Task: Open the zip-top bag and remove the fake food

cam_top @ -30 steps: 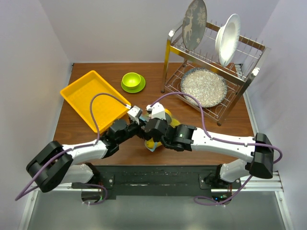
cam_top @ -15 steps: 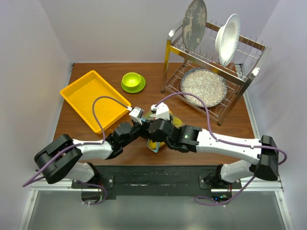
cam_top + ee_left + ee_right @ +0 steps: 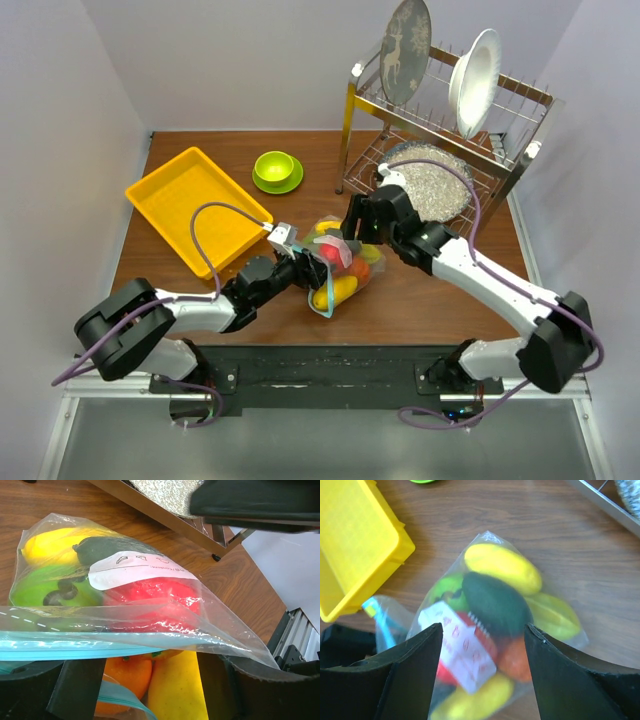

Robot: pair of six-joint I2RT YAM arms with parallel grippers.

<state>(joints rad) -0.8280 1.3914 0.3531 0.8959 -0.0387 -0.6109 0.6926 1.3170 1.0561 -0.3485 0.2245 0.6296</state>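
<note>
**Bag and both grippers.** The zip-top bag point(image 3: 338, 268) lies on the wooden table point(image 3: 320, 160), directly below the right gripper point(image 3: 482, 626) and against the tip of the left gripper point(image 3: 150, 666). Its teal zip strip point(image 3: 75, 650) runs across the left gripper's fingers, and the clear film drapes over them. The fake food point(image 3: 496, 605) is all inside the bag: yellow, dark green, light green, red and orange pieces, partly behind a white label point(image 3: 462, 652). The left gripper's jaws stand wide apart astride the bag's mouth end; whether they pinch the film cannot be told. The right gripper hovers with jaws wide, holding nothing. A yellow tray point(image 3: 190, 205) lies far-left of the left gripper; a dish rack point(image 3: 440, 150) stands beyond the right gripper.
</note>
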